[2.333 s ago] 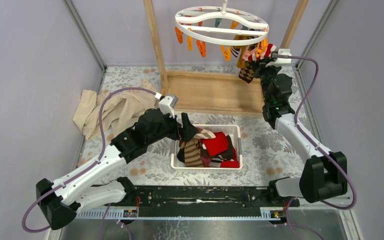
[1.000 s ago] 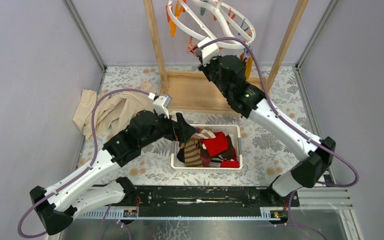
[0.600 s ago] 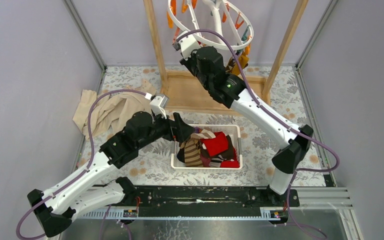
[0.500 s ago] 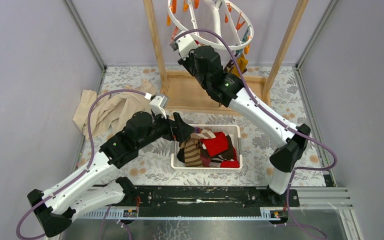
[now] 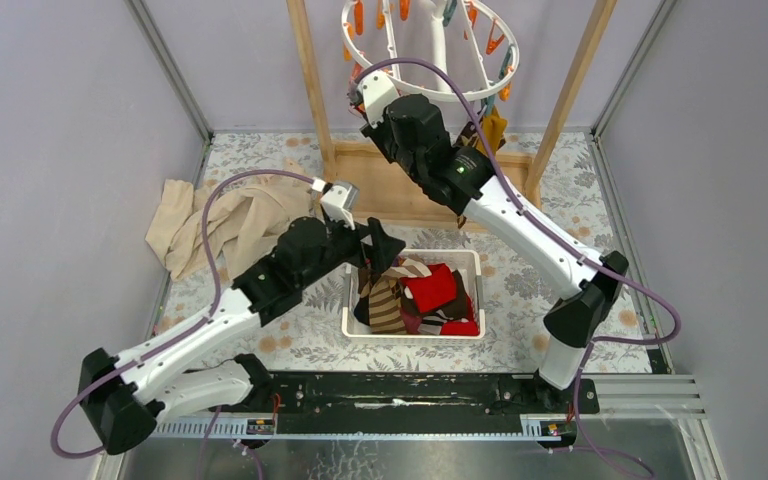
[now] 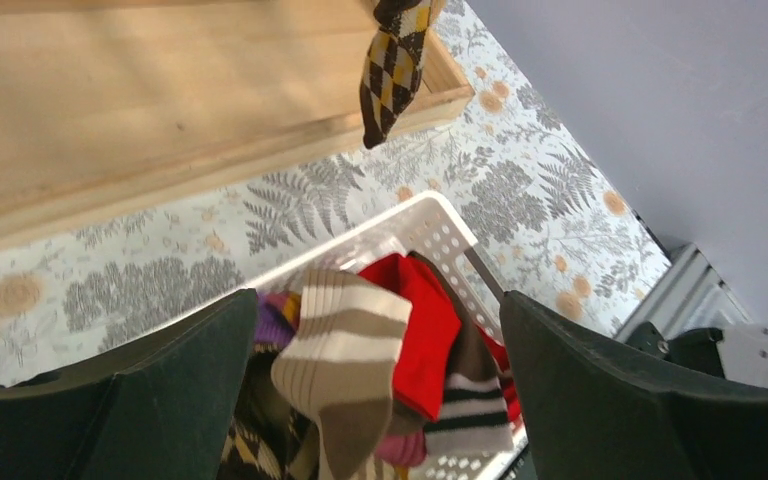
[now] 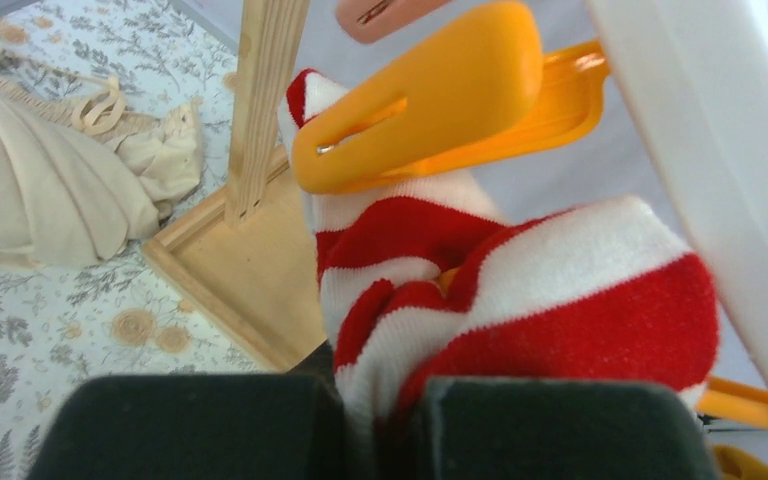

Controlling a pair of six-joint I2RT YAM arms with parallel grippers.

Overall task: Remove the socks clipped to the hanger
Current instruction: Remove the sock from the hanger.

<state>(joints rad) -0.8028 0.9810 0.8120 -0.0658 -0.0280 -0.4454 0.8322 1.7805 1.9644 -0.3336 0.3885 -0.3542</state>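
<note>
Right wrist view: right end effector [image 7: 380, 405] clamped on a striped sock [image 7: 520, 300] hanging by an orange clip [image 7: 430, 90] from the far hanger [image 7: 700, 150], likely needing a downward tug next; left end effector [image 6: 375, 395] gapes empty over the basket [image 6: 430, 225].

White link shells between bulky black joint housings, on left arm [image 5: 210, 320] and right arm [image 5: 530, 235] alike. Trailed by a purple cable [image 5: 208, 240] apiece, looping up to a small white camera block [image 5: 337, 200] at the wrist. Lit by a tiny green lamp [image 5: 457, 168] on the right forearm's black housing. Tipped with broad, matte, near-black fingers [image 6: 610, 400], square-edged. Bolted to a long black base rail [image 5: 390, 392].
</note>
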